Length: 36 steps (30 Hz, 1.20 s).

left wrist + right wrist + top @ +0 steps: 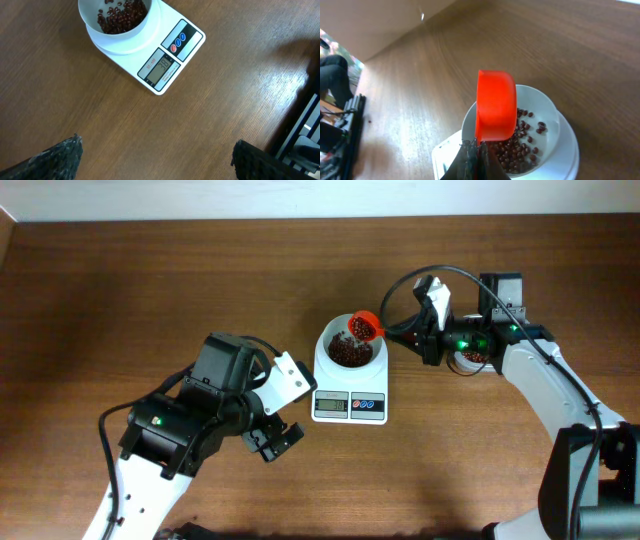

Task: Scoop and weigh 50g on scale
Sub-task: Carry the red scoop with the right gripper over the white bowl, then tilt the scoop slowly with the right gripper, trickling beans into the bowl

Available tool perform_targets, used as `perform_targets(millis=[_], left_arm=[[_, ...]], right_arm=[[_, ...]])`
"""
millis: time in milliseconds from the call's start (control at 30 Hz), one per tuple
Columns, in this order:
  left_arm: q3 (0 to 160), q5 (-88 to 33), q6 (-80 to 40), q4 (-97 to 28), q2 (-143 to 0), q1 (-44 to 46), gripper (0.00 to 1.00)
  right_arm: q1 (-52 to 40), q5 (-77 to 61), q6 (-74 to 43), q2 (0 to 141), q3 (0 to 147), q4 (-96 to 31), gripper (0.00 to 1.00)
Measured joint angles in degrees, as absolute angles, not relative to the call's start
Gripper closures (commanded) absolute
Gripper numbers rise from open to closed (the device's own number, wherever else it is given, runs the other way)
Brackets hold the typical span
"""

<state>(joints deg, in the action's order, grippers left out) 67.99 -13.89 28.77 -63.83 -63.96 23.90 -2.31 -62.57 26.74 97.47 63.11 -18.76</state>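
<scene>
Pour step: right tool (476, 159) pinching orange scoop (495, 112), tipped over scale (349, 383) bowl; beans (350, 355) heaped inside. Idle left tool (157, 165) spread above bench (75, 100). Tilt gradually, trickle few beans at a time — watch display (161, 69), level scoop at target.

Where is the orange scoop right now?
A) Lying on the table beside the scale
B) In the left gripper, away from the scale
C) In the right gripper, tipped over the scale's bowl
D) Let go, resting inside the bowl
C: the right wrist view shows the right gripper shut on the orange scoop, which is tilted above the white bowl of beans on the scale.
</scene>
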Motion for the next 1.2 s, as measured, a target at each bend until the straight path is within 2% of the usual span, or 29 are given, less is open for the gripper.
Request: perform_targets(millis=[467, 1200], left_arm=[[68.0, -13.9, 28.8, -63.8, -64.0, 23.9, 0.01], [68.0, -13.9, 28.8, -63.8, -64.0, 23.9, 0.01]], right_arm=[[-2.3, -61.0, 33.1, 97.5, 63.1, -18.6, 0.96], [-2.3, -60.9, 33.4, 97.5, 63.1, -17.9, 0.96]])
